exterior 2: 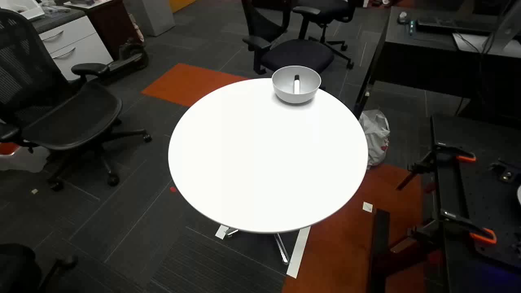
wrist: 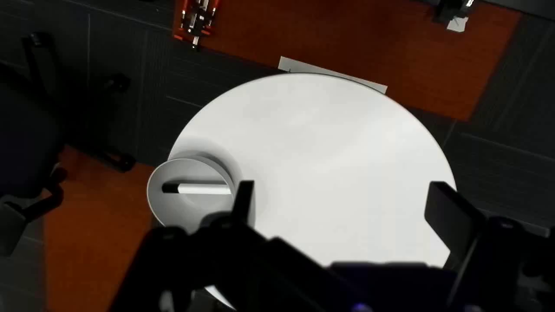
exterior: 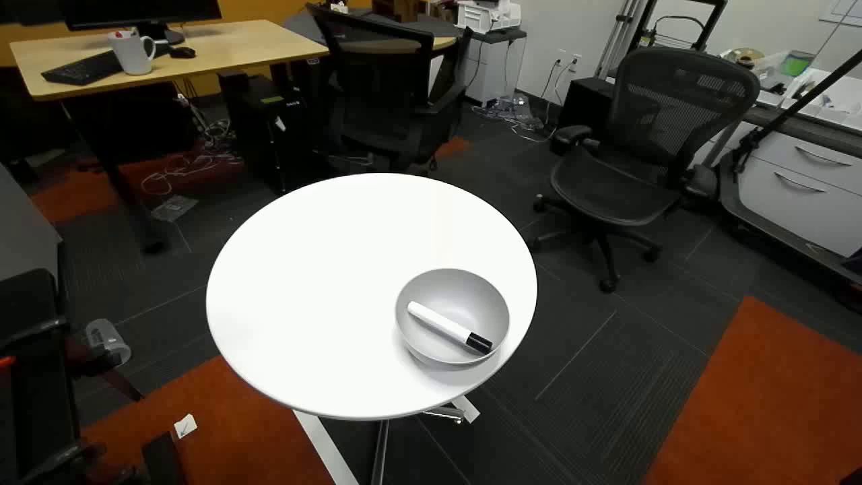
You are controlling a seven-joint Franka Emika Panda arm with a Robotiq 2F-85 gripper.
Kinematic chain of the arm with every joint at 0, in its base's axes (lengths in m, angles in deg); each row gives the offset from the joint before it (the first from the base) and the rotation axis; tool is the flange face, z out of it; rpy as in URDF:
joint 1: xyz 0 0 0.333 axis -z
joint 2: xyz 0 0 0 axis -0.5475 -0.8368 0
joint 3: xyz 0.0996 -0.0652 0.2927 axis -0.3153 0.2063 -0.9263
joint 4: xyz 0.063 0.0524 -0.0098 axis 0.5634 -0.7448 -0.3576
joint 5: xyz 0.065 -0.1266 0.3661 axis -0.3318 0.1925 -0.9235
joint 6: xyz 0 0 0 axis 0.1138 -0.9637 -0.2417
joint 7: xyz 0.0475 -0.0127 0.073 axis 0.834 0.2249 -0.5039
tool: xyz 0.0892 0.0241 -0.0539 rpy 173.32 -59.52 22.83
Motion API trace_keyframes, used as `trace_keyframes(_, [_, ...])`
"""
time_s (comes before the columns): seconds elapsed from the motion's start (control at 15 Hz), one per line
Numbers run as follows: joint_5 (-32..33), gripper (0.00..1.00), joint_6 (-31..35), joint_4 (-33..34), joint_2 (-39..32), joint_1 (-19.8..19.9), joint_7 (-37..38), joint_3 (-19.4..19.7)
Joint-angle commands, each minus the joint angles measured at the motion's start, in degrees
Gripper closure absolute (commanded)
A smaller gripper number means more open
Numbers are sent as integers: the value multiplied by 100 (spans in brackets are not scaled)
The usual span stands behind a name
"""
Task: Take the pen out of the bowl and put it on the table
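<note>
The job does not look begun yet. The pen (wrist: 204,189) is in the bowl (wrist: 184,210), and the bowl sits on the table (wrist: 329,143). The gripper (wrist: 341,186) holds nothing; in the wrist view its fingers (wrist: 451,216) stand wide apart. The bowl is not between them. It is out past the finger on the left side of the wrist view, and that finger hides a bit of it. The pen is out past that finger too, with its black end (wrist: 170,188) pointing away from the gripper. So I think nearly all the work is left: the gripper should go over to the bowl, come down, pinch the pen, lift it out, lay it on the table and let go. The bit of table between the fingers in the wrist view looks like a good spot for it. Only the wrist view shows the gripper; both exterior views leave it out. But an exterior view shows the pen's white tip (exterior: 412,308) well, inside the bowl, while in the wrist view that tip runs up to the bowl's edge and I can't tell if it ends there. An exterior view also shows a white mug (exterior: 133,54), which the wrist view does not.
</note>
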State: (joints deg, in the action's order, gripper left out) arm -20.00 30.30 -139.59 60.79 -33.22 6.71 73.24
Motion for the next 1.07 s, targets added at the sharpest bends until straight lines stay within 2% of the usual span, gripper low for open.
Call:
trace_keyframes(0.0, [30,0,-23,17,-4,-62,30,46])
trace_keyframes(0.33, [30,0,-23,17,-4,-62,30,46])
trace_keyframes(0.47, [-139,0,213,92,-257,-36,229,105])
trace_keyframes(0.67, [-495,0,863,290,-813,143,864,247])
trace_keyframes(1.0, [-519,0,1905,740,-2040,546,2082,214])
